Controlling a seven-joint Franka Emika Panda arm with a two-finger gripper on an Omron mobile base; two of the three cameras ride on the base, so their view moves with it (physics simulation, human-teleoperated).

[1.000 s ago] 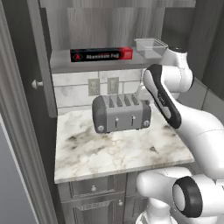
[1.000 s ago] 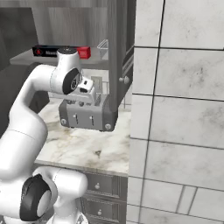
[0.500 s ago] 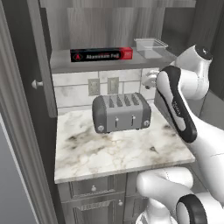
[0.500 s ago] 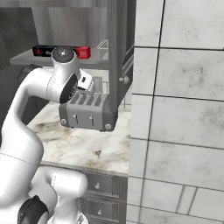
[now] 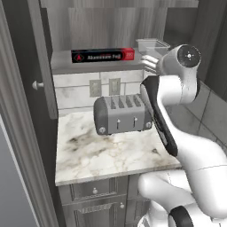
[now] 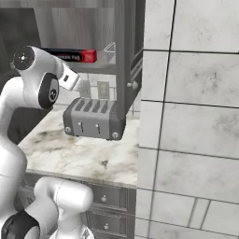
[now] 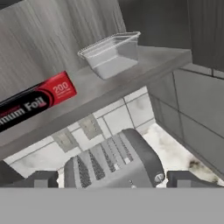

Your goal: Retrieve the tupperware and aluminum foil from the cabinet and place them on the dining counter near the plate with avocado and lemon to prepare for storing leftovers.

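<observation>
Open dark grey wood-grain wall cabinet [image 5: 111, 26] above a small white-grey marble counter [image 5: 106, 153]. On the cabinet's grey inner shelf [image 5: 95, 66], a long narrow black aluminum foil box with red ends and white lettering [image 5: 103, 55], lying flat along the front edge. To its right on the same shelf, apart from the box, a shallow translucent grey-white plastic tupperware container without a lid [image 5: 152, 45], standing upright at the shelf's far right end. Seen from the hand camera, the same container [image 7: 111, 53] up and centre, the foil box's red end [image 7: 41, 98] lower left.

Below the shelf, a grey four-slot metal toaster [image 5: 122, 114] resting on the counter against a white tiled backsplash with two pale wall outlets [image 5: 103, 87]. Cabinet door [image 5: 42, 57] swung open at left, a small round silver knob [image 5: 39, 84] on its face. Dark grey drawers with small knobs [image 5: 95, 191] beneath the counter.

White robot arm raised at right, jaws [image 7: 116, 179] released and spread wide, grasping nothing, held in the air above the toaster and below shelf level, aimed forward and down toward the toaster. Two dark fingertips [image 7: 41, 178] visible at the bottom of the hand view, toaster slots between them.
</observation>
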